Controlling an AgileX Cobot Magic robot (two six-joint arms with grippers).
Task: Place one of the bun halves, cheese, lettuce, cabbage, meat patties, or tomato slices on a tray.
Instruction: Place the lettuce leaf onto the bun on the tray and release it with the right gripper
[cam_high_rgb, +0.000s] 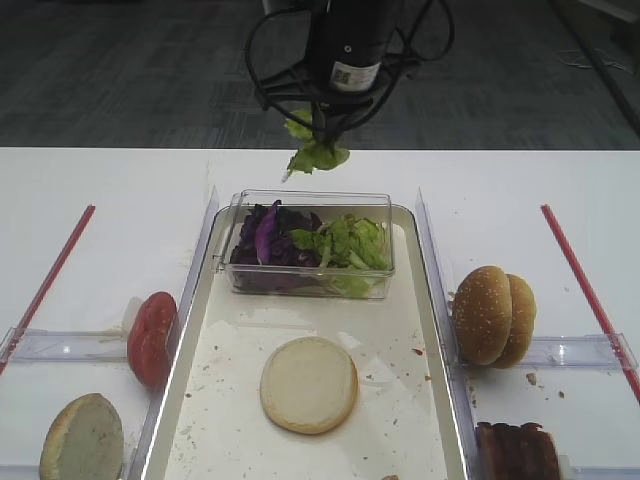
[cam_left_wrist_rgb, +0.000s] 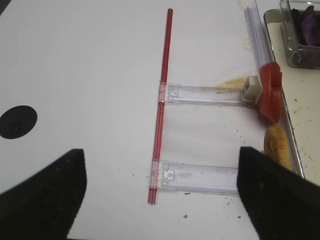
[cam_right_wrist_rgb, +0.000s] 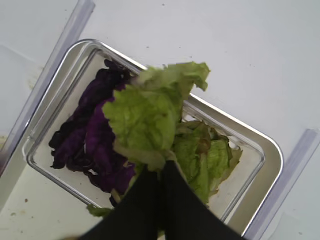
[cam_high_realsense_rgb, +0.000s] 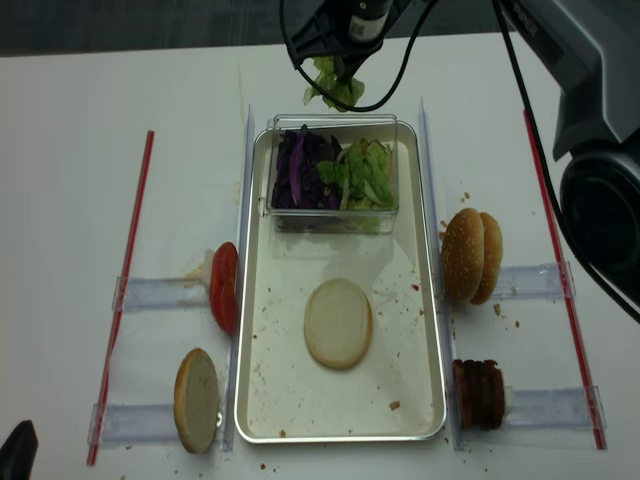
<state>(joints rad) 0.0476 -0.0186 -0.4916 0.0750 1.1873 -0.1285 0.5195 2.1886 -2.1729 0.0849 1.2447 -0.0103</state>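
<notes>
My right arm (cam_high_rgb: 350, 40) is glossy black, wrapped in looping black cables, with a small white printed label; its fingers (cam_right_wrist_rgb: 165, 200) are matte black.

I see bare tray (cam_high_rgb: 395, 330) floor around the flat bun half (cam_high_rgb: 309, 384) for a descent, clear box (cam_high_rgb: 310, 243) blocking the tray's far end.

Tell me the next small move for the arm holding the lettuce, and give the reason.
Probably carry it toward the bun half on the tray. The right gripper is shut on a lettuce piece, hanging above the clear box.
</notes>
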